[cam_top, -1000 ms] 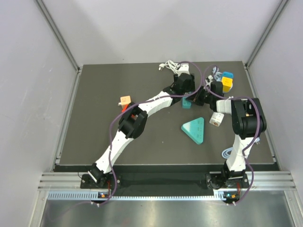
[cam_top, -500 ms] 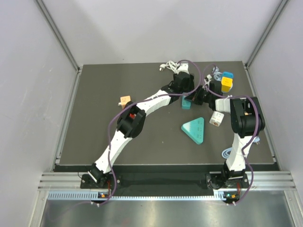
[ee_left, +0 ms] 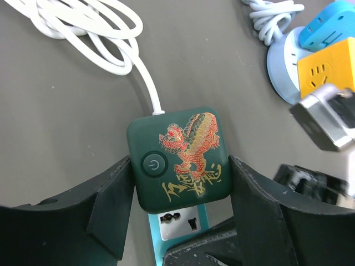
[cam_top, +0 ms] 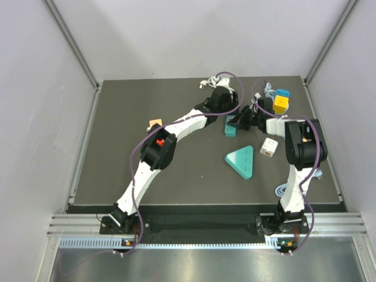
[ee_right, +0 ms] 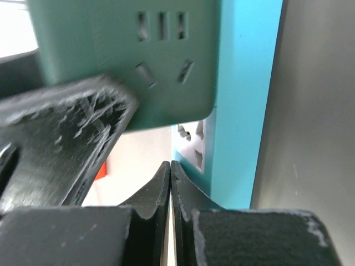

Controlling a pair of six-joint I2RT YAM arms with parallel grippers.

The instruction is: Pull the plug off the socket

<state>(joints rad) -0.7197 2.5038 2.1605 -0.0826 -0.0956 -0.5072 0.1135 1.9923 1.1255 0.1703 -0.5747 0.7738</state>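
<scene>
A dark green square plug (ee_left: 180, 158) with a gold and red dragon and a white cable (ee_left: 83, 30) sits over a teal socket strip (ee_left: 176, 224). My left gripper (ee_left: 183, 188) is shut on the plug's two sides. In the top view the left gripper (cam_top: 225, 107) is at the far middle, above the teal strip (cam_top: 231, 126). My right gripper (cam_top: 244, 120) is shut, its tips (ee_right: 171, 166) against the strip's white face (ee_right: 191, 144). The plug (ee_right: 127, 50) overlaps the strip (ee_right: 244, 111) there. I cannot tell whether its pins are still in.
A teal triangular socket (cam_top: 241, 161) and a white cube (cam_top: 268, 147) lie nearer me. Yellow (cam_top: 281, 104) and blue (cam_top: 282, 93) cube sockets stand at the far right. An orange piece (cam_top: 155, 123) lies left. A cable coil (cam_top: 282, 189) is near the right arm.
My left gripper has drawn a little toward the far left with the plug in it. The teal strip has shifted slightly with it. The right gripper stays at the strip.
</scene>
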